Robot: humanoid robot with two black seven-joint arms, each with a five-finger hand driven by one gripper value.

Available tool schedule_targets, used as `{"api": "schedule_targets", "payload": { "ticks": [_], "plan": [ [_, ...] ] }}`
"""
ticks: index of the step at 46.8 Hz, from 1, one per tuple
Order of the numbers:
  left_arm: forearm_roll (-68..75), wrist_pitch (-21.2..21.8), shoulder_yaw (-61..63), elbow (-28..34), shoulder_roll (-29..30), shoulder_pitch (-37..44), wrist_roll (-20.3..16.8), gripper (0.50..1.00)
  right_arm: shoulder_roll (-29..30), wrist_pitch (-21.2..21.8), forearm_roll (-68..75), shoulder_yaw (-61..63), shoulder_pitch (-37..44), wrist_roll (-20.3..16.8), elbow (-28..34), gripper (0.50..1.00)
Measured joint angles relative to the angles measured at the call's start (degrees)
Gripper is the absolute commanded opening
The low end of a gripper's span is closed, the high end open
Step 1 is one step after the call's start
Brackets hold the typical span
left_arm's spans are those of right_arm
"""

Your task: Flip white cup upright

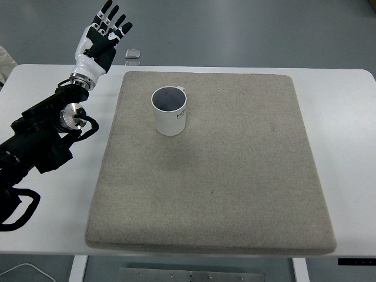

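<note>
While the white cup (170, 111) stands upright with its open mouth facing up, it rests on the grey mat (235, 194), toward that mat's far left part. Dark lettering shows on the cup's side, too small to read fully, and the inside of the cup looks dark. The mat is a thick, roughly square pad that covers most of the white worktop (346, 117), leaving bare strips on either side of it.

Left of the mat, the left arm (41, 141) comes in from the picture's left edge as a black, jointed limb lying over the worktop's bare strip. Its left hand (100, 41) is raised beyond the mat's far left corner, well apart from the cup and touching nothing. The fingers (111, 17) are stretched out straight and slightly fanned, holding nothing; the palm is black with white shells along the side and wrist.

Just beyond the mat's far left corner, near the hand, a small flat silvery object (133, 54) lies at the worktop's far edge; what it is cannot be told.
</note>
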Motion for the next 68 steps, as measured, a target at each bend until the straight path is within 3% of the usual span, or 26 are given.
{"api": "schedule_targets", "payload": {
  "ticks": [24, 39, 47, 68],
  "plan": [
    [-3.1, 0.2, -7.6, 0.5, -2.3, 0.6, 12.7, 1.0, 0.0, -0.1, 0.0, -0.1, 0.0, 0.0, 0.0, 0.93],
    [-4.2, 5.3, -19.1, 0.3, -3.5, 1.9, 22.9, 1.0, 0.0, 0.0, 0.1, -0.1, 0.0, 0.0, 0.1, 0.93],
    [-10.3, 6.0, -21.8, 0.1, -4.2, 2.8, 26.6, 1.0, 0.0, 0.0, 0.0, -0.1, 0.0, 0.0, 0.1, 0.93],
    [-16.8, 4.9, -21.9, -0.1, -4.3, 2.8, 28.1, 1.0, 0.0, 0.0, -0.2, -0.2, 0.0, 0.0, 0.6, 0.93]
  ]
}}
